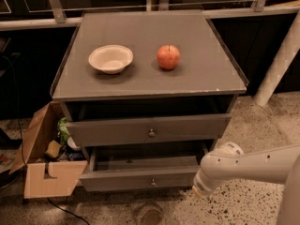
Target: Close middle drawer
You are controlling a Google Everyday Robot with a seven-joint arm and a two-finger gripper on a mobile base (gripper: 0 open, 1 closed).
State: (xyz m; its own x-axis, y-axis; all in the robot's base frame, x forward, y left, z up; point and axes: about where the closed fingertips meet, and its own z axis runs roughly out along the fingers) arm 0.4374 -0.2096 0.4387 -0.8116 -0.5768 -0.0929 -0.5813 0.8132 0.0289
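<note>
Gripper [202,186] low at the right front corner of the open middle drawer [122,179]; whether it is open or closed I cannot tell.
Left to right, I log: cardboard box [40,172] on the floor just beside the table [206,74]; white bowl [111,58] and red apple [168,56] on the table's top, apart; top drawer [112,131] pulled partly out; middle drawer beneath it, pulled further out, brass knob [153,183] facing me; white arm [253,165] entering from the right, touching the drawer front or just beside it, I cannot tell which.
</note>
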